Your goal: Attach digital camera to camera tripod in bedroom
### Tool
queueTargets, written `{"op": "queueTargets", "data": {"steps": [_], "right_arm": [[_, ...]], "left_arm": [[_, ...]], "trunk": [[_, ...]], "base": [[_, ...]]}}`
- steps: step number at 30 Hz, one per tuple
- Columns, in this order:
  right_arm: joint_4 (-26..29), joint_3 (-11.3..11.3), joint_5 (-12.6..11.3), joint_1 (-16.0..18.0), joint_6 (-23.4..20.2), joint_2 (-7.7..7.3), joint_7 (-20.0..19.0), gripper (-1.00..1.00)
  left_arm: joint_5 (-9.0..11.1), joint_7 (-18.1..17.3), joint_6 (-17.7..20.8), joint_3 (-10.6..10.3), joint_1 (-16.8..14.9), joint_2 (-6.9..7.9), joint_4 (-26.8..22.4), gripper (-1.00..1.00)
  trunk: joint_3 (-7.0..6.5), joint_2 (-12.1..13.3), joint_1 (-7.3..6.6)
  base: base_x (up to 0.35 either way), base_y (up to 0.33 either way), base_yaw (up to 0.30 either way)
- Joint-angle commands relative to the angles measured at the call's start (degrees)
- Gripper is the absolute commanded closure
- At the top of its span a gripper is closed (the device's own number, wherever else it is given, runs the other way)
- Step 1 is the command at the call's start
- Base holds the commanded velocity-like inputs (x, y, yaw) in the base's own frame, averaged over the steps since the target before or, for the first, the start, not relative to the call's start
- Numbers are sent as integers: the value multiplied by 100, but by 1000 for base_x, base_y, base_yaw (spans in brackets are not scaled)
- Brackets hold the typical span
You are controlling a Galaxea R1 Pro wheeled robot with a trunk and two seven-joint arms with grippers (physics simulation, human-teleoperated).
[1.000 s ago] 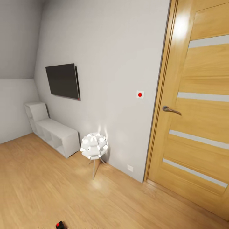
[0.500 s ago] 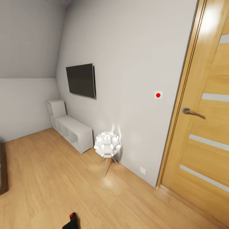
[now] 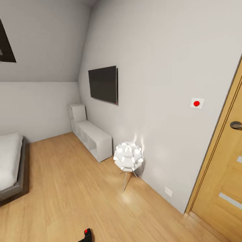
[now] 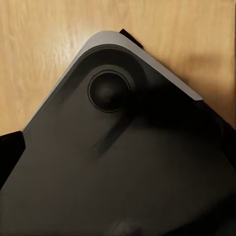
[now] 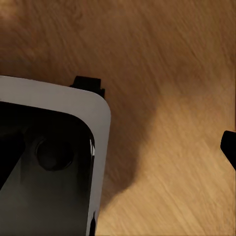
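Peeking in at the head view's bottom edge, the small black digital camera with a red button sits above the wood floor; jaw states cannot be told.

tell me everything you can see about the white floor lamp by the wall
The floor lamp has a round head built of many white petal-shaped pieces, lit and glowing, throwing bright streaks on the grey wall behind it. The head sits upright on thin pale legs that stand on the wood floor, with a bright patch of light on the boards beneath. It stands close to the wall, between the white cube shelf and the wooden door, touching neither.
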State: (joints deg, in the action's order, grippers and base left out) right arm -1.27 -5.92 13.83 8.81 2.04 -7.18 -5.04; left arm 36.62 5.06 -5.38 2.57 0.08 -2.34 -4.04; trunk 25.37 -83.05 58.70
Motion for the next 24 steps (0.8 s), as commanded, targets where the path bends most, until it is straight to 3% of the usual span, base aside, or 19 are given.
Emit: {"op": "queueTargets", "data": {"steps": [1, 12, 24], "right_arm": [[-13, -49, 49, 7, 20, -3, -14, -100], [-13, -50, 49, 7, 22, -1, -14, -100], [-13, -50, 49, 7, 22, 1, -14, -100]], "left_arm": [[-16, 22, -8, 23, 1, -3, -9, -100], [-34, 19, -15, 12, 1, -3, -9, -100], [-59, 17, -33, -1, 1, -26, -14, -100]], "trunk": [[8, -3, 3], [32, -3, 3], [58, -3, 3]], "base": [[316, 0, 300], [302, 0, 300], [36, 0, 300]]}}
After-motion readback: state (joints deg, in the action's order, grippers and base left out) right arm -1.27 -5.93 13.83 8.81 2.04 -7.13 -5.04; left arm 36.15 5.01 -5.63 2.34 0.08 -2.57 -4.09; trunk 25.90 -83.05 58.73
